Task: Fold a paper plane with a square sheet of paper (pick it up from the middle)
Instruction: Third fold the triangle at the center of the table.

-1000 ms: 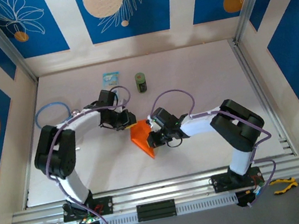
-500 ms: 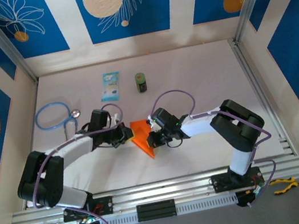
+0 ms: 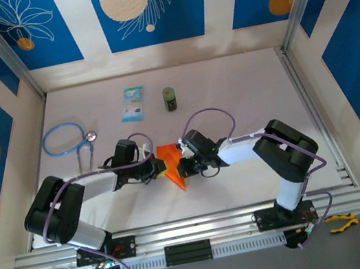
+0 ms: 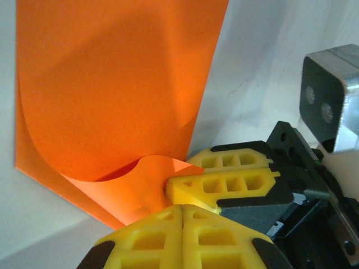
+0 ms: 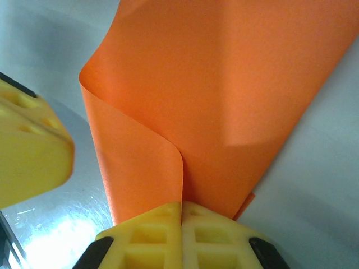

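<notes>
The orange square sheet of paper [image 3: 169, 159] lies mid-table, folded into a wedge that points toward the near edge. My right gripper [image 3: 182, 168] is shut on it from the right. In the right wrist view a curled flap of the sheet [image 5: 224, 95] runs straight into the closed seam of the right gripper [image 5: 182, 203]. My left gripper [image 3: 160, 169] sits at the sheet's left side, its fingers pressed together. In the left wrist view the left gripper [image 4: 182, 207] meets the paper [image 4: 118, 89] at its lower edge, beside the right gripper's fingers [image 4: 224, 182]. I see no paper between the left jaws.
A light-blue packet [image 3: 133, 104] and a small green can [image 3: 170, 98] stand at the back. A blue stethoscope [image 3: 65, 137] lies back left. Yellow-handled pliers [image 3: 340, 221] rest on the rail at the near right.
My left arm swung from behind the sheet toward the near side and dropped low at its left edge, its jaws closing. The right gripper kept its hold and stayed put.
</notes>
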You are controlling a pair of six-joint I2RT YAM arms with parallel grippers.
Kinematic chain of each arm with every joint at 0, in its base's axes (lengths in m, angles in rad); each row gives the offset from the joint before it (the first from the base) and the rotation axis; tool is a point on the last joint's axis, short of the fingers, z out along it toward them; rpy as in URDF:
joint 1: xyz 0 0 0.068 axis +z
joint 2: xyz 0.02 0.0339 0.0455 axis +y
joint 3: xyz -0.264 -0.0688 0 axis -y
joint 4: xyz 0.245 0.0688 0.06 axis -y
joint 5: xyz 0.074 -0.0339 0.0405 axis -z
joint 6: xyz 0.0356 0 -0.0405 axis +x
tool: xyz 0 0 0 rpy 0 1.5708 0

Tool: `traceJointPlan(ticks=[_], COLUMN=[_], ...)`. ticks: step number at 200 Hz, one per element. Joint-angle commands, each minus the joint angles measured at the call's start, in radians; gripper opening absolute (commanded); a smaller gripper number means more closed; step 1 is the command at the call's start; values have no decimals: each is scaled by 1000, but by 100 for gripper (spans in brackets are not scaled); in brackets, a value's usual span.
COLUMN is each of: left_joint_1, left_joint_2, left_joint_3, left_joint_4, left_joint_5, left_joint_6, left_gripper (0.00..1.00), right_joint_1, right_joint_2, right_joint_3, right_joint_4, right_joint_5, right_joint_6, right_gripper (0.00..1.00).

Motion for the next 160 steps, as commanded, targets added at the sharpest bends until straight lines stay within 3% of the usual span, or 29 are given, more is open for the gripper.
traceJointPlan(ticks=[1,80,160], left_joint_1=[-12,-17,-17], left_joint_2=[28,84,126], left_joint_3=[-17,-30,-28], left_joint_4=[67,70,-31], left_joint_5=[31,17,-40], left_joint_6=[-26,-8,50], left_gripper=[0,0,0], right_joint_1=[8,8,12], right_joint_2=[13,6,0], right_joint_3=[-16,-18,-11], right_joint_4=[-55,-69,-73], right_joint_5=[20,23,26], right_joint_6=[4,1,8], right_gripper=[1,1,2])
